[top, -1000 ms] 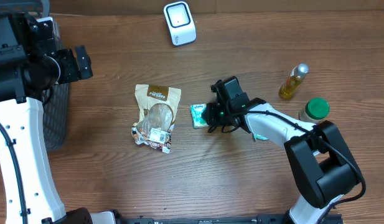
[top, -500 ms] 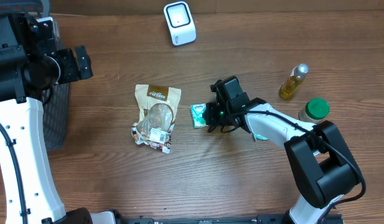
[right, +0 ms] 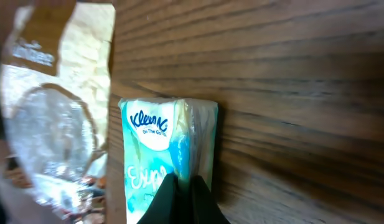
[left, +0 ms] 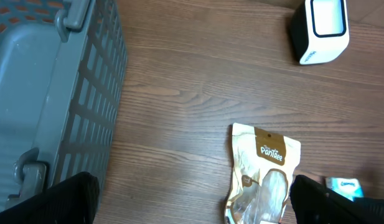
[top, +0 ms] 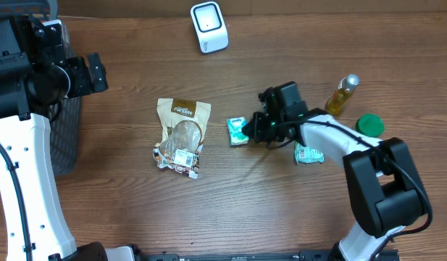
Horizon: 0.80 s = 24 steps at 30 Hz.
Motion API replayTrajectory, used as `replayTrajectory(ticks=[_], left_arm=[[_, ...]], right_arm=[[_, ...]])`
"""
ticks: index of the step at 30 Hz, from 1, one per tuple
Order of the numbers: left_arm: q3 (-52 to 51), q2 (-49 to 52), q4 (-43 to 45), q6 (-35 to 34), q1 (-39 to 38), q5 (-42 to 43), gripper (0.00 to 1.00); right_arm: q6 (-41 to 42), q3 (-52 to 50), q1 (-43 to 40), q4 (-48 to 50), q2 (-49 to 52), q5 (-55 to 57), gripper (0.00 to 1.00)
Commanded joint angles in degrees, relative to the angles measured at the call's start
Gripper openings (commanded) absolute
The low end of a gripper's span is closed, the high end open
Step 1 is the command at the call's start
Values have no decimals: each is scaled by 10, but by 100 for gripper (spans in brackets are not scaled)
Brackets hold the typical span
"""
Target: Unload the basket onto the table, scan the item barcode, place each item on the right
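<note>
The right gripper (top: 253, 130) is pinching the tissue pack (top: 237, 131) by one edge, well below and right of the scanner (top: 209, 27). The barcode is not showing, possibly underneath, so carrying it there is calling for a firm pinch and turning that face toward the scanner's window.
</note>
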Motion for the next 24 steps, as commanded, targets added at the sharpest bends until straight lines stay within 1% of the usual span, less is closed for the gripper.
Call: replayTrajectory(ticks=[1, 5, 16, 19, 24], left_arm=[[6, 1, 2, -3, -2, -1, 100], [6, 1, 2, -3, -2, -1, 99], [6, 1, 2, -3, -2, -1, 100], [6, 1, 2, -3, -2, -1, 100], [6, 1, 2, -3, -2, -1, 99]], right_arm=[[-54, 6, -38, 2, 2, -172, 4], [-104, 6, -64, 0, 2, -319, 4], [-104, 6, -73, 2, 1, -561, 4], [-111, 6, -73, 2, -6, -600, 4], [-121, 6, -73, -23, -82, -608, 4]])
